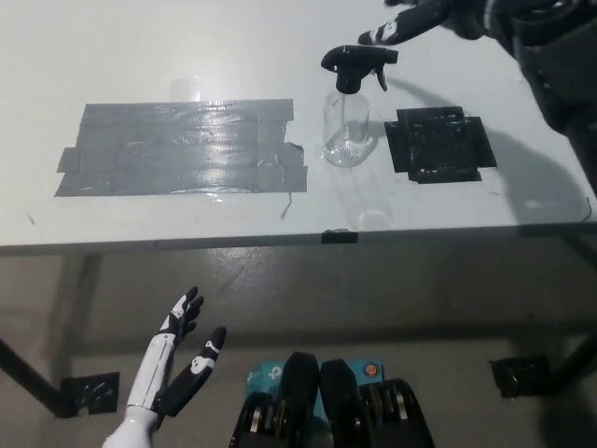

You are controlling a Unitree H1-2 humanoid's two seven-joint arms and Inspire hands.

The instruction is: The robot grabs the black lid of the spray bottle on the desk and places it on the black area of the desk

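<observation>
A clear spray bottle (346, 131) stands upright on the white desk (280, 56), topped by its black trigger lid (354, 63). Just right of the bottle lies the black taped area (439, 143). My black right hand (424, 19) reaches in from the top right, open, its fingertips just above and behind the lid's nozzle, holding nothing. The white left hand (182, 359) rests open below the desk's front edge at the lower left.
A large grey taped patch (182, 149) covers the desk left of the bottle. My right arm (550, 65) crosses over the desk's far right corner. A small black mark (339, 236) sits on the front edge.
</observation>
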